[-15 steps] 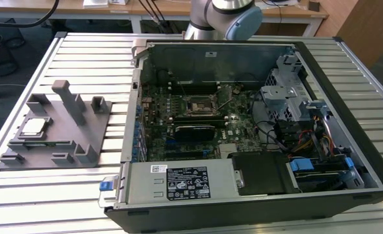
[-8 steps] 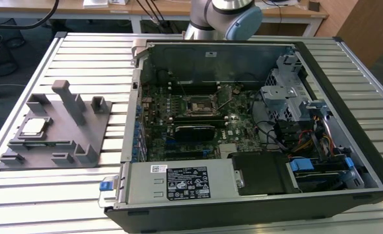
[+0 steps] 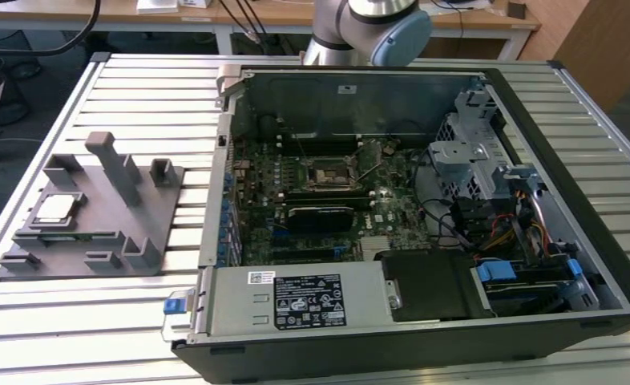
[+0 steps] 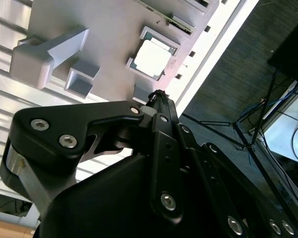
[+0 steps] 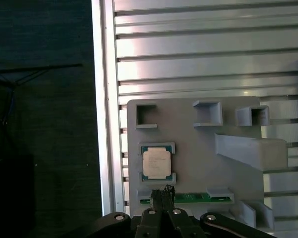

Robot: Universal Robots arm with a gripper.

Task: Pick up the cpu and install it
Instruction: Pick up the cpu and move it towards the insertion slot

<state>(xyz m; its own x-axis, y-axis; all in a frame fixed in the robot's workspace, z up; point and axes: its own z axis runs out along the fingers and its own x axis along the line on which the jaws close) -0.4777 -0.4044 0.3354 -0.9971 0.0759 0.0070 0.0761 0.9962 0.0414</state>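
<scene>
We see the pincer (image 5: 166,190) with its fingers drawn together and nothing between them, hovering over the grey fixture tray (image 5: 198,158). The cpu (image 5: 156,163) lies flat in its square seat on that tray, just ahead of the pincer's tips and apart from them. The tray rests on the slatted table (image 5: 188,49), beside the open computer case (image 3: 337,100).

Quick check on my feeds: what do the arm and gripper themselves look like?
In the exterior view the arm is a silvery-grey round tube with a pale blue cap on its joint. In both wrist views the gripper is matte black, built of flat linkage plates pinned with silver screw heads, and it narrows to slim black tips.
</scene>
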